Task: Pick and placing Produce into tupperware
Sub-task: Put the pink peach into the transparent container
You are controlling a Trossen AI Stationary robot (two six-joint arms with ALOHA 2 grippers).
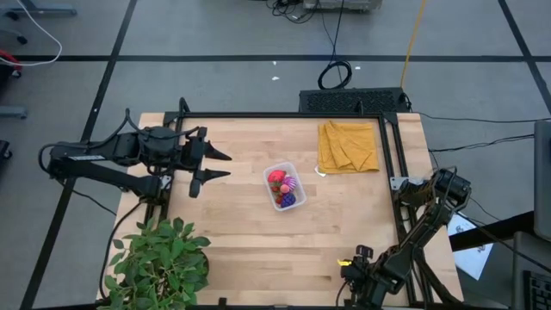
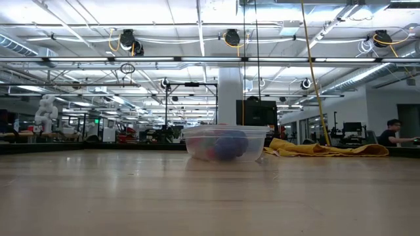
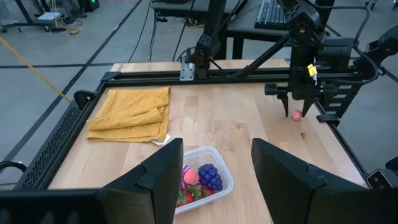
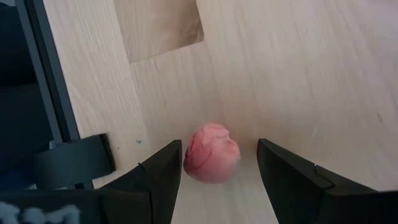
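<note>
Down at the table's near right corner, the right gripper [image 4: 214, 165] points at the wood with its fingers apart, a small pink ball [image 4: 212, 152] sitting between them, not clamped. Only the wrist views reveal that ball; from overhead the arm hides it. The left gripper [image 1: 219, 164] hovers over the left side, fingers spread and empty. The clear plastic tub [image 1: 285, 186], rounded at the corners, sits mid-table holding a red strawberry [image 1: 276, 178], a bumpy purple grape bunch [image 3: 209, 177] and a pink piece. A crumpled mustard cloth [image 1: 348, 146] lies beyond it; a leafy plant [image 1: 160, 262] fills the near left corner.
</note>
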